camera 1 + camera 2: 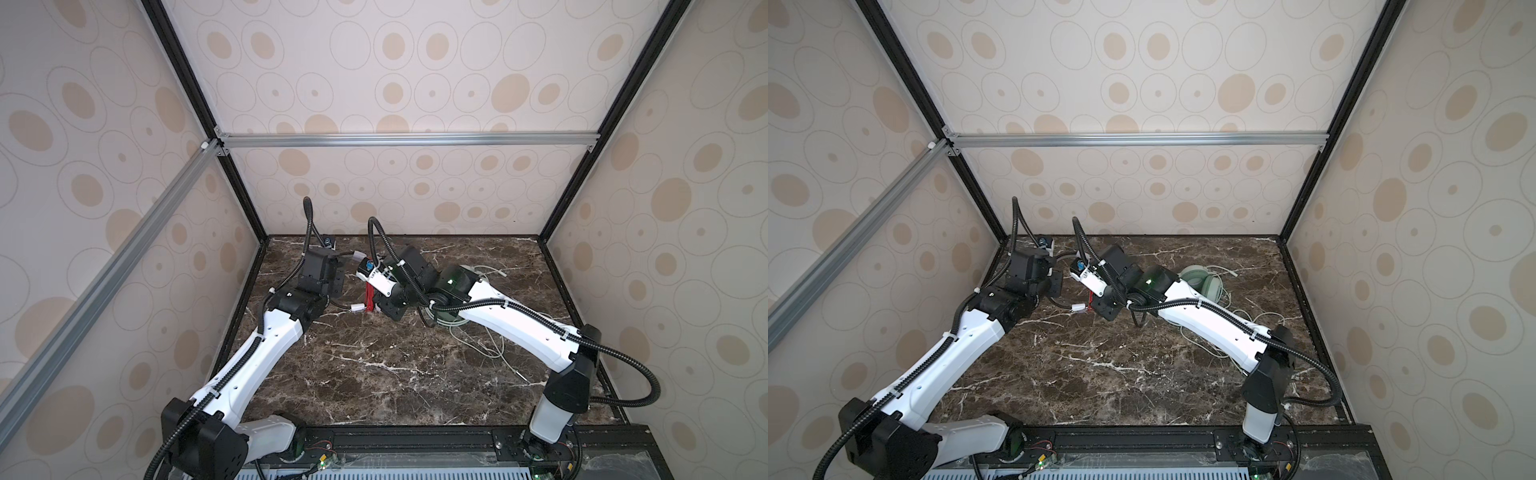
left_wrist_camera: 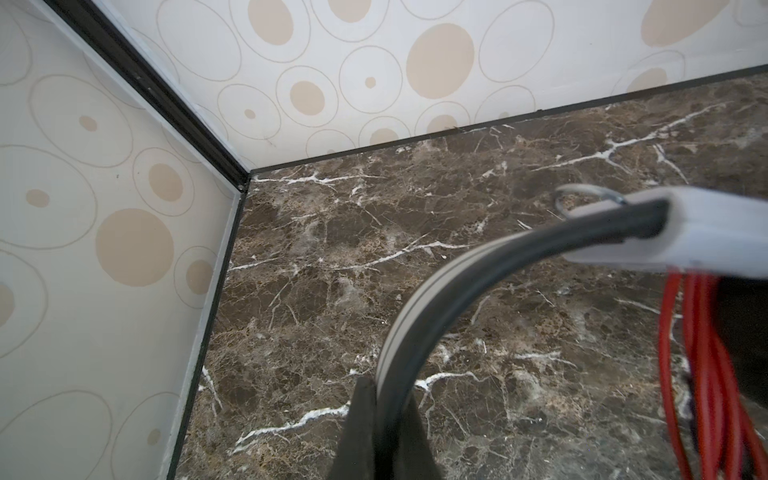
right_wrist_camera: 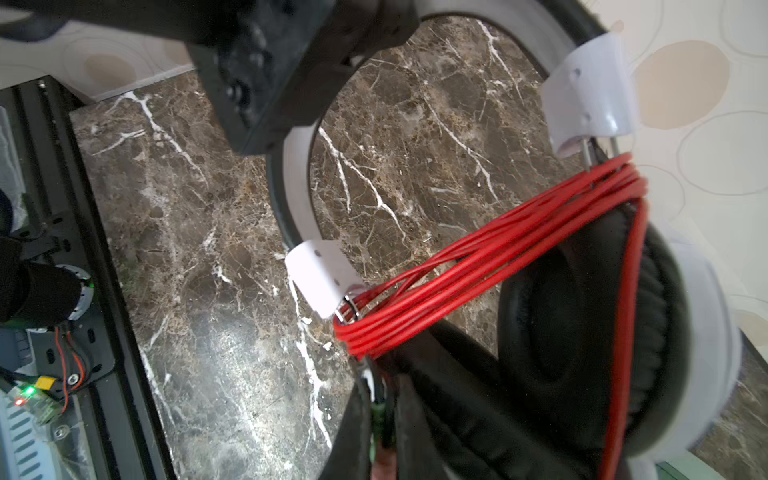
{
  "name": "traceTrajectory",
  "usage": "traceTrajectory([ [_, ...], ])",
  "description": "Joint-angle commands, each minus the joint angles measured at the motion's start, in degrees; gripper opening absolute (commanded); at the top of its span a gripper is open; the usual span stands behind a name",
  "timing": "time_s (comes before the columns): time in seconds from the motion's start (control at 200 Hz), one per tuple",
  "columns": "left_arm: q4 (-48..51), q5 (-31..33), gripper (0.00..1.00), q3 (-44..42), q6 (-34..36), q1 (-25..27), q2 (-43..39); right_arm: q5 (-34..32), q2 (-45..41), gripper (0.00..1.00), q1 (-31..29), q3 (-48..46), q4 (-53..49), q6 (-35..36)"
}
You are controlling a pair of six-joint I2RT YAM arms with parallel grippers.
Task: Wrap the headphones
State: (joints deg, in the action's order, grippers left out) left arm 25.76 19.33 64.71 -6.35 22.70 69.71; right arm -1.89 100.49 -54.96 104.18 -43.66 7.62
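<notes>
Marble tabletop (image 1: 374, 374): left gripper (image 2: 382, 388) clamped on white headset (image 2: 415, 311) band; right gripper (image 3: 380, 401) pinched shut beside ear pad (image 3: 582, 332), hold unclear

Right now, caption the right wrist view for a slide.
Red cable looped across the white headset beside its black ear pad, over the marble table.

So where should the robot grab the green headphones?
Probably the thin curved band of the green headphones, coming straight down from above. They lie low on the table with open space over them, so the top is the easy way in. The round ear cups look too fat to pinch.
</notes>
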Motion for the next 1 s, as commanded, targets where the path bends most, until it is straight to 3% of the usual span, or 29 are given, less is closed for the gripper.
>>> traceTrajectory([
  [0.0, -0.84, -3.77, 0.00, -1.56, 4.86, 0.69, -2.66, -8.46, 0.00, 0.01, 0.12, 4.76, 2.57, -1.35],
  [0.45, -1.11, -12.66, 0.00, -3.88, 7.34, 0.82, -6.14, -16.85, 6.36, 0.02, 0.47, 13.41, -7.28, 1.77],
  [0.645, -1.42, -15.24, 0.00, -5.15, 6.05, 0.81, -7.95, -16.82, 6.48, 0.04, 0.93, 11.95, -6.66, -0.93],
  [0.995, -1.54, -17.82, 0.00, -5.91, 4.42, 0.81, -9.15, -16.01, 5.31, 0.12, 0.98, 9.62, -4.72, 1.51],
])
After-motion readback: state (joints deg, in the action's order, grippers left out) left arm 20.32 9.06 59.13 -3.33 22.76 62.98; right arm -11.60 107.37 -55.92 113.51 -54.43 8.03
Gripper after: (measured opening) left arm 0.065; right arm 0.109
